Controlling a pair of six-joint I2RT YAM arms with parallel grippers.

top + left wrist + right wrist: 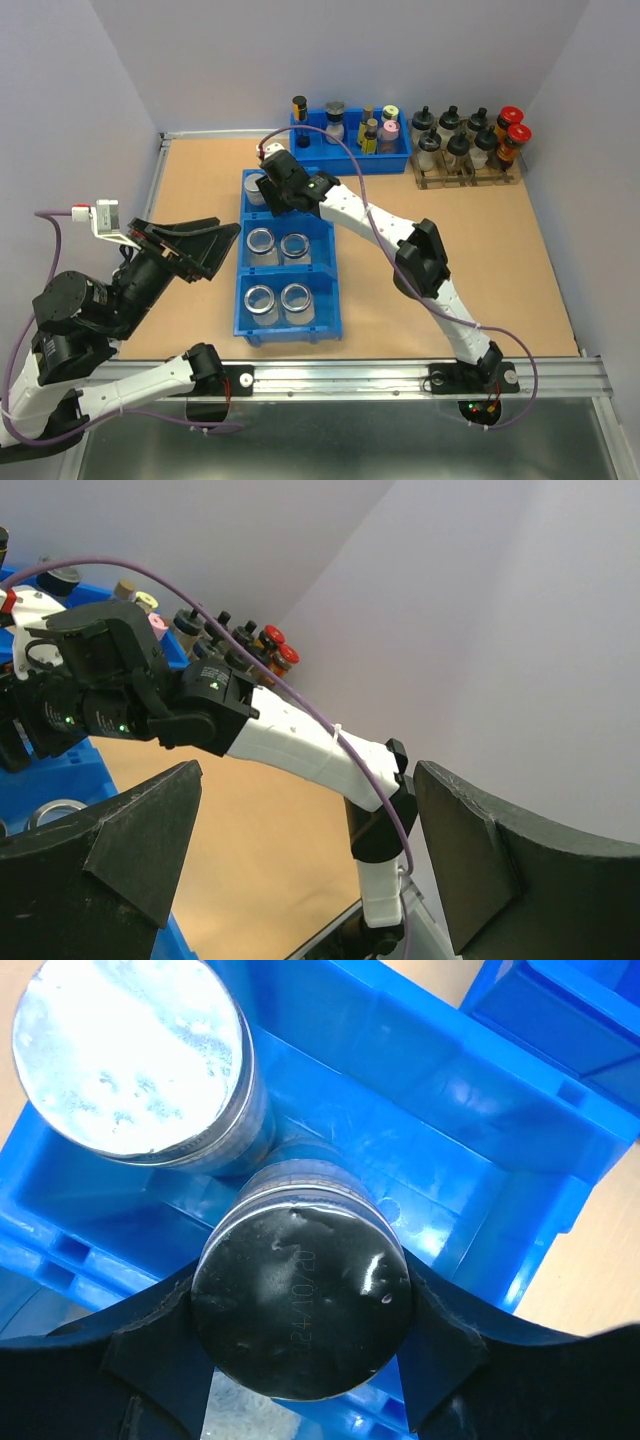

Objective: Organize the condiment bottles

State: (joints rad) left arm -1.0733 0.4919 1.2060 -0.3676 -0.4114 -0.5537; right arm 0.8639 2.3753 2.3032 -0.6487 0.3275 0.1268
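Tan table (500, 270) | right end effector (300, 1350) clamps jar (300, 1290) beside lidded jar (130, 1055) | left end effector (305, 810) spread

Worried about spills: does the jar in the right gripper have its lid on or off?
On: the right gripper clamps the jar, and a flat, dark, reflective lid covers its whole mouth.

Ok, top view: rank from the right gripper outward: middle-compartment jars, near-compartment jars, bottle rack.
1. Middle-compartment jars, just base-side of the right gripper.
2. Near-compartment jars, near end of the blue bin.
3. Bottle rack, far right, by the back wall.
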